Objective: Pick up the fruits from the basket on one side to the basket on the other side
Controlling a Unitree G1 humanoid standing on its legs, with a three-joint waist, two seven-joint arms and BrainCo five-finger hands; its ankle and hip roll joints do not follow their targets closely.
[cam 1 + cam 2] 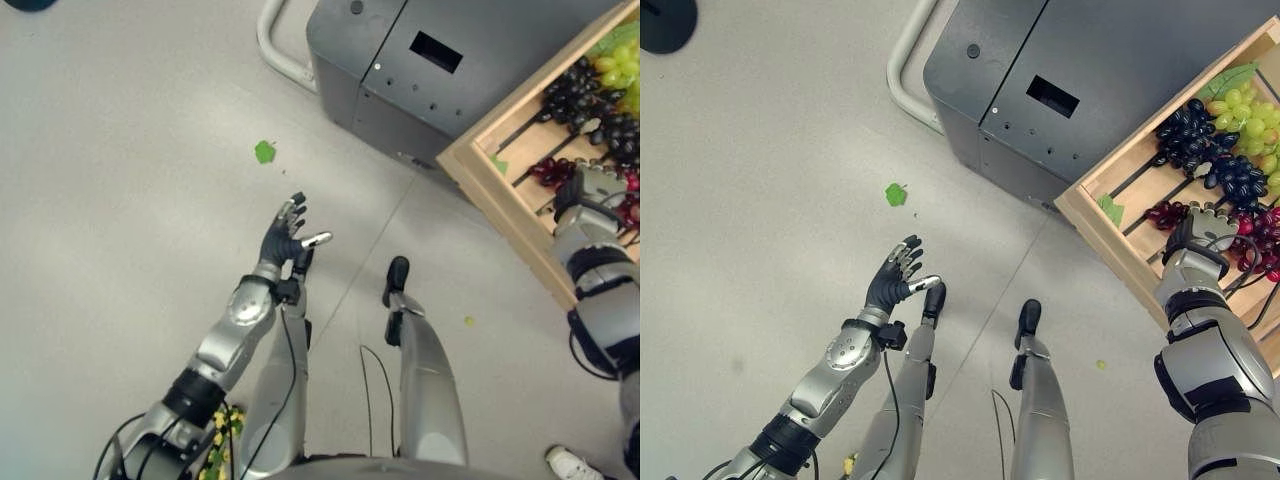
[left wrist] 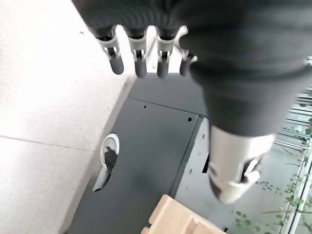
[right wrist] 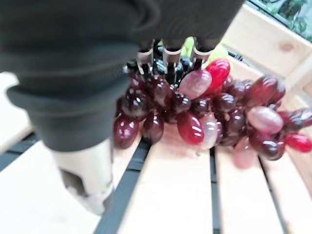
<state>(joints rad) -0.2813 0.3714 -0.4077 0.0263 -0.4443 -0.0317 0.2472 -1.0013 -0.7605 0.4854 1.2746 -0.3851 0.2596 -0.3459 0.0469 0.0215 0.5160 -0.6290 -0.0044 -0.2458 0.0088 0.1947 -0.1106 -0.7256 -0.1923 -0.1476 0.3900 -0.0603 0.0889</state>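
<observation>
Hard to see much of the right hand (image 1: 1202, 232) from above, since its fingers dip down among the fruit in the wooden crate (image 1: 1110, 180) and the dark cover hides most of them. From the wrist camera the fingertips (image 3: 167, 61) sit right at the top of the red grape bunch (image 3: 204, 114), touching or buried in it, but I can't tell whether they're actually curled round any grapes or just resting there. The thumb hangs off to the side over a bare slat, apart from the bunch.

The crate is cut off at the edge, so only part of the load shows: dark purple grapes (image 1: 1200, 140) further back, green grapes (image 1: 1250, 115) in the far corner, the red ones nearest the hand. It's a slatted wooden box, sitting next to a big grey metal cabinet (image 1: 1040, 90).

The right arm reaches out over the near wall of the crate, wrist bent down into it. The left hand (image 1: 287, 238) is well away from all that, held up over the bare floor with fingers spread and straight, holding nothing. A small green leaf (image 1: 264, 152) lies on the floor just past it.
</observation>
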